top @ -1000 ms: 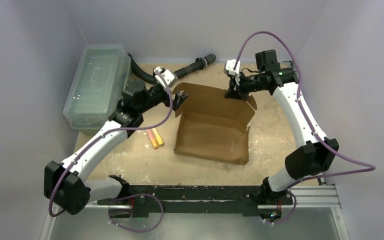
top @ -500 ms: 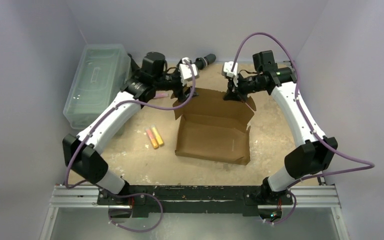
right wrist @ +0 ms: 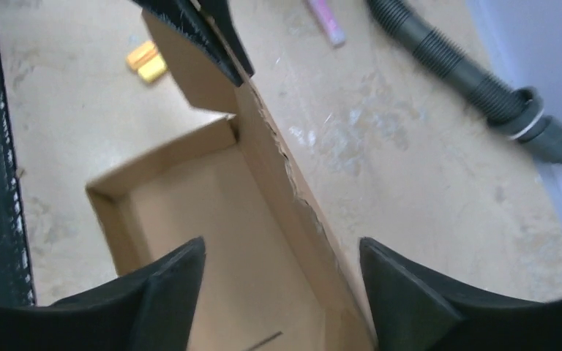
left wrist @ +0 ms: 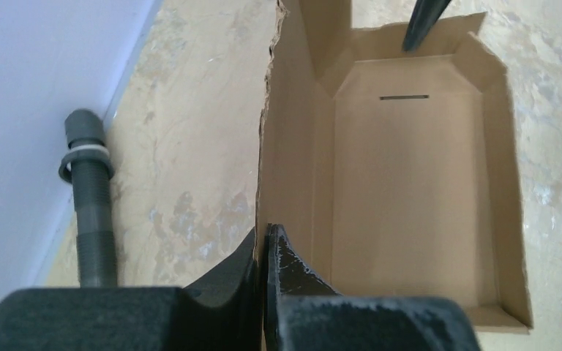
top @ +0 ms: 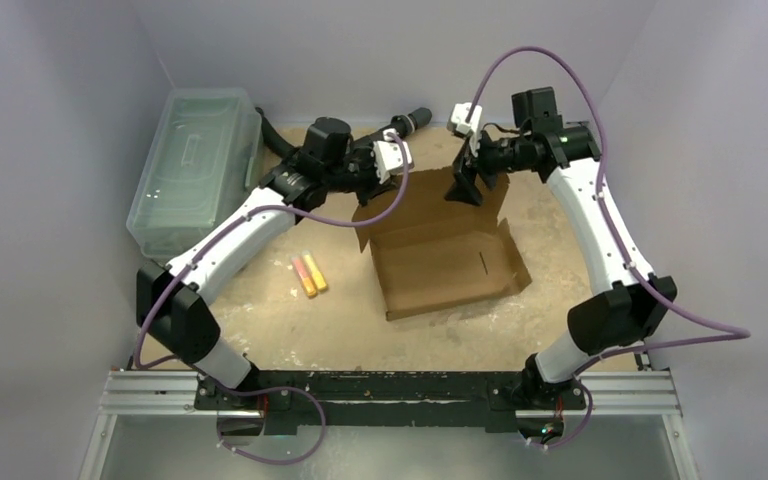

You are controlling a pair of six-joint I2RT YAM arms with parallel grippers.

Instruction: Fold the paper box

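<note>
Paper box (top: 450, 265), open tray mid-table, left gripper (left wrist: 265, 252) clamped on its far-left edge, right gripper (right wrist: 282, 245) spread apart over the far wall

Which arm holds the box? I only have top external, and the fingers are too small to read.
Observer: The left. Left wrist view shows the left fingers shut on the paper box, at its far wall's top edge.
Operator: And the right?
Observer: Right fingers are open, one on either side of that same wall; contact unclear.
Operator: Edge okay?
Observer: Ragged, frayed along the rim.
</note>
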